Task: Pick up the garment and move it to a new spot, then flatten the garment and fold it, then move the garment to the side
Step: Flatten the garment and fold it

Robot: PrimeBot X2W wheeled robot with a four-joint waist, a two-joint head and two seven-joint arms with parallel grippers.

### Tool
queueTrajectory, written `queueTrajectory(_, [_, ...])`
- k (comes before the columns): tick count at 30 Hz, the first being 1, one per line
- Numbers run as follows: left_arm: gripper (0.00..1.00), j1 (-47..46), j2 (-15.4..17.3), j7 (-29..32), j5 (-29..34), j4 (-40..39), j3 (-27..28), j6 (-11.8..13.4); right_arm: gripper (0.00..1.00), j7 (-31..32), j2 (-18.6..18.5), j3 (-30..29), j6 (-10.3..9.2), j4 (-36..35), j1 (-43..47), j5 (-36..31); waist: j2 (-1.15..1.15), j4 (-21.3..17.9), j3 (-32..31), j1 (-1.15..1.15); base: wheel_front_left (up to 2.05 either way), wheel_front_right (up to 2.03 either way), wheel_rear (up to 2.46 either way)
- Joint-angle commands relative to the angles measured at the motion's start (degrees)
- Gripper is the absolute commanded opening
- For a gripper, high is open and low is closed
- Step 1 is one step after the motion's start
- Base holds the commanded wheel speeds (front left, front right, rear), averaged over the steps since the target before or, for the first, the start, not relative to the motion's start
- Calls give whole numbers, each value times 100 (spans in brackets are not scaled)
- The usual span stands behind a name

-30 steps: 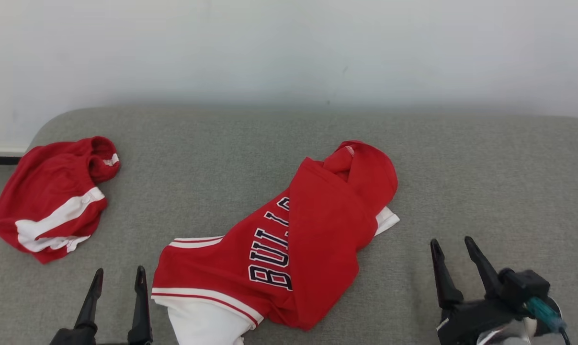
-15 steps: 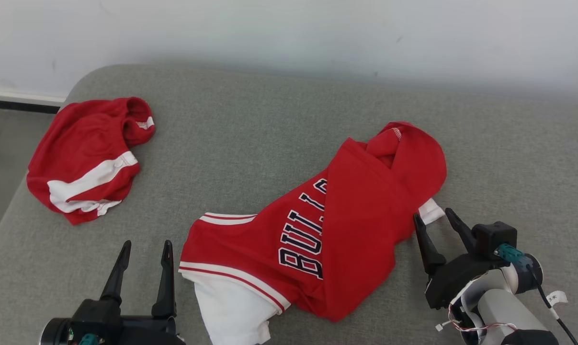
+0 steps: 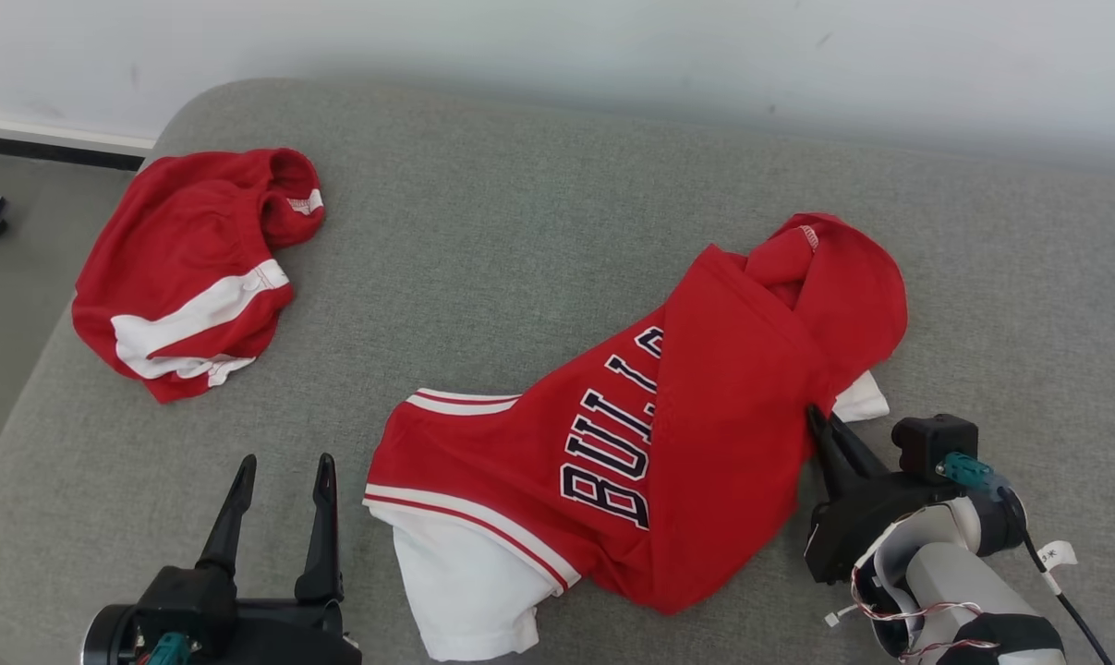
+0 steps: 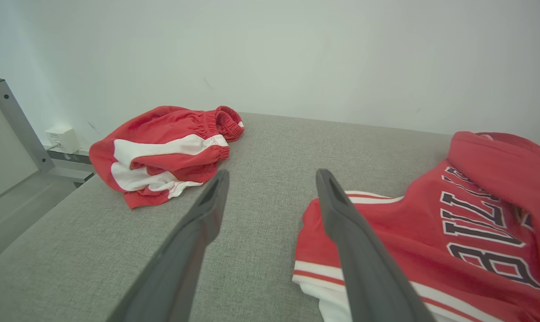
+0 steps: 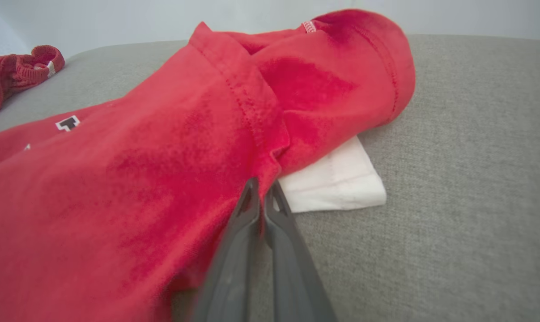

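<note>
The red jersey (image 3: 705, 434) lies crumpled at the front middle of our grey cushion (image 3: 520, 231), well apart from the red shorts (image 3: 187, 268) at its left corner. Our right gripper (image 3: 814, 416) is closed on the jersey's right edge beside a white sleeve (image 3: 862, 399), apparently pinching cloth; our left gripper (image 3: 285, 459) hovers wide open and empty near the other end. We judge the pick-up step in hand: next, our right gripper opens again, and the jersey stays where it lies.
</note>
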Motion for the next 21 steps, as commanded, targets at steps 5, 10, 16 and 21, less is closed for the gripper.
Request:
queueTrajectory(5, [100, 91, -10, -19, -40, 48, 30, -8, 0, -2, -136, -132, -13, -546, 380, 28, -1, -180, -146, -1, 0, 0, 0])
queueTrajectory(10, [100, 214, -9, -19, -63, 90, 63, -1, 0, -2, -252, -230, -13, -1263, 921, -31, -1, -418, -297, -1, 0, 0, 0])
queueTrajectory(16, [100, 297, -10, -19, -95, 101, 68, 5, 99, -3, -335, -379, -13, -1628, 1346, -75, -1, -680, -377, -1, 0, 0, 0])
queueTrajectory(21, [100, 313, -9, -19, -100, 112, 48, -2, 100, -3, -302, -582, -13, -1786, 1463, -183, -1, -784, -415, -1, 0, 0, 0])
